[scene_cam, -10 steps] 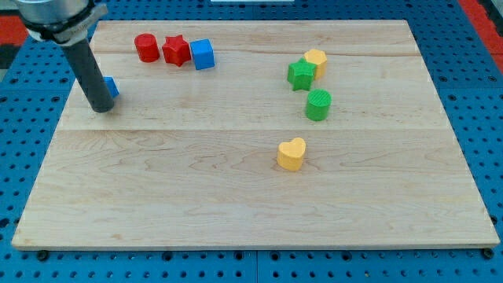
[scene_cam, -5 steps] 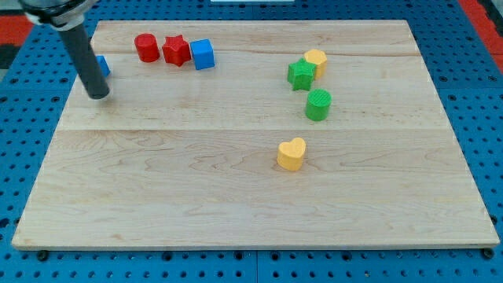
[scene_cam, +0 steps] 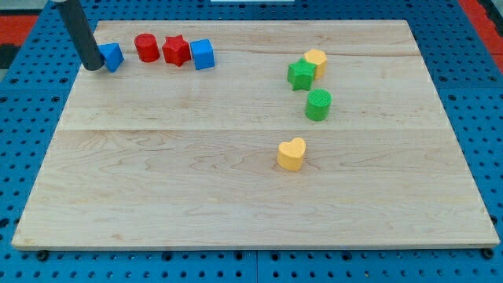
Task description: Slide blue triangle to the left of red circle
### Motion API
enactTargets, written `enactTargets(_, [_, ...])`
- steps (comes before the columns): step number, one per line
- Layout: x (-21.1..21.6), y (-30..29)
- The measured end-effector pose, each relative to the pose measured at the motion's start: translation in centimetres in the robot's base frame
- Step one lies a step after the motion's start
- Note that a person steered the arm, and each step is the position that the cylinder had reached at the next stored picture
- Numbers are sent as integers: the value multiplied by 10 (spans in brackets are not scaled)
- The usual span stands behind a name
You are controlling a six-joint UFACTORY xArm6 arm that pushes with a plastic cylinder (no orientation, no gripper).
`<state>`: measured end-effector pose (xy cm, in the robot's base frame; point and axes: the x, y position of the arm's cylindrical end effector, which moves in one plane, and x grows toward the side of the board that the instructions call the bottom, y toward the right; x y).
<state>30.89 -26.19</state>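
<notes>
The blue triangle (scene_cam: pixel 112 56) lies near the board's top left corner, a short gap to the left of the red circle (scene_cam: pixel 145 47). My tip (scene_cam: pixel 93 66) rests on the board right against the triangle's left side. The rod rises from it toward the view's top left. A red star (scene_cam: pixel 176 50) and a blue cube (scene_cam: pixel 203 54) stand in a row to the right of the red circle.
A green star (scene_cam: pixel 300 75) touches a yellow hexagon (scene_cam: pixel 316 60) at the upper right. A green cylinder (scene_cam: pixel 318 104) stands just below them. A yellow heart (scene_cam: pixel 291 154) sits right of centre. The wooden board's left edge (scene_cam: pixel 69 102) is close to my tip.
My tip has moved up the view along the left side of the board. The blue triangle has moved up and slightly right with it, now level with the red circle's row.
</notes>
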Motion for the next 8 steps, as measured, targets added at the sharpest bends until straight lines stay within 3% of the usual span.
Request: enactTargets(8, [-27,17])
